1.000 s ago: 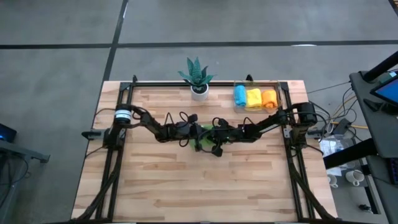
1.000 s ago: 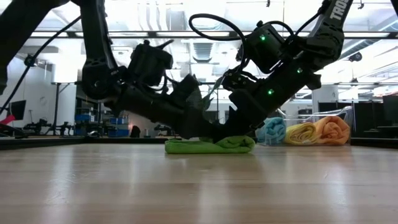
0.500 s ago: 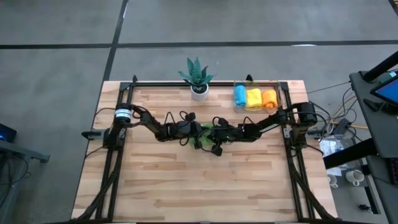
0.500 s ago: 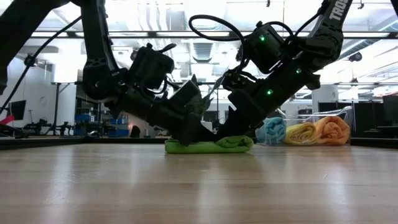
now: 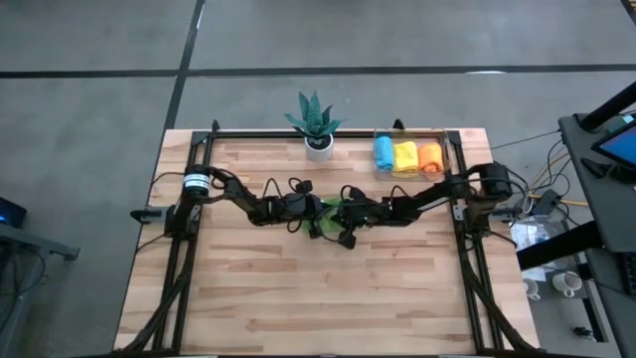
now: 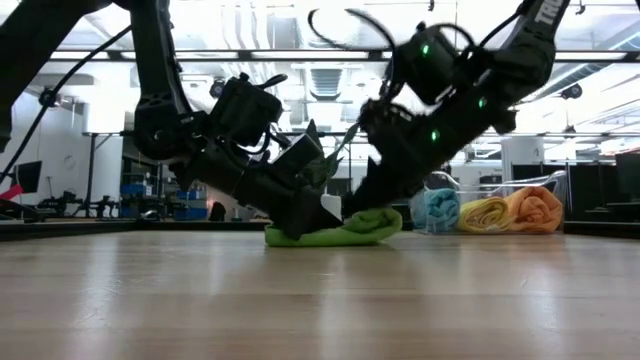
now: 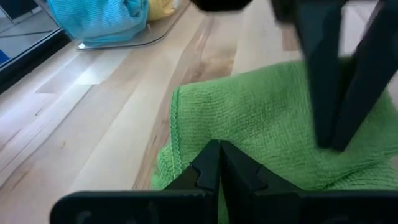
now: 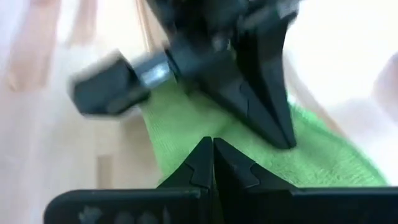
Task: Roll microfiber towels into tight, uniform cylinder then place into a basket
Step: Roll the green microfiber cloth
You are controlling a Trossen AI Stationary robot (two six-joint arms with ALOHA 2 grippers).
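Observation:
A green microfiber towel (image 6: 335, 231) lies partly rolled on the table's middle, also seen in the high view (image 5: 333, 211). My left gripper (image 7: 217, 152) comes from the table's left, shut, its tips on the towel's left part. My right gripper (image 8: 212, 149) comes from the right, shut, on the towel's right part. The two grippers almost meet over the towel (image 7: 261, 112). The clear basket (image 5: 446, 151) at the far right holds a blue roll (image 5: 384, 153), a yellow roll (image 5: 405, 154) and an orange roll (image 5: 428, 157). My left gripper presses its shut fingertips (image 7: 210, 163) onto the green towel beside its hemmed edge (image 7: 176, 134), slanting down from the table's left. The towel lies on the table under the tips. My right gripper presses its shut fingertips (image 8: 205, 163) onto the towel's right part (image 8: 180, 140), slanting down from the table's right. There the towel bulges up in a thick fold (image 6: 375, 222), its underside on the table.
A potted spiky plant (image 5: 316, 124) stands at the far edge, left of the basket. Black frame rails (image 5: 199, 159) run along the table's left, right and far sides. Bare wood (image 5: 318, 298) fills the near half of the table.
My left gripper has tipped lower onto the towel. The towel's right part has bunched up higher under my right gripper, while its left end has stayed flat on the table.

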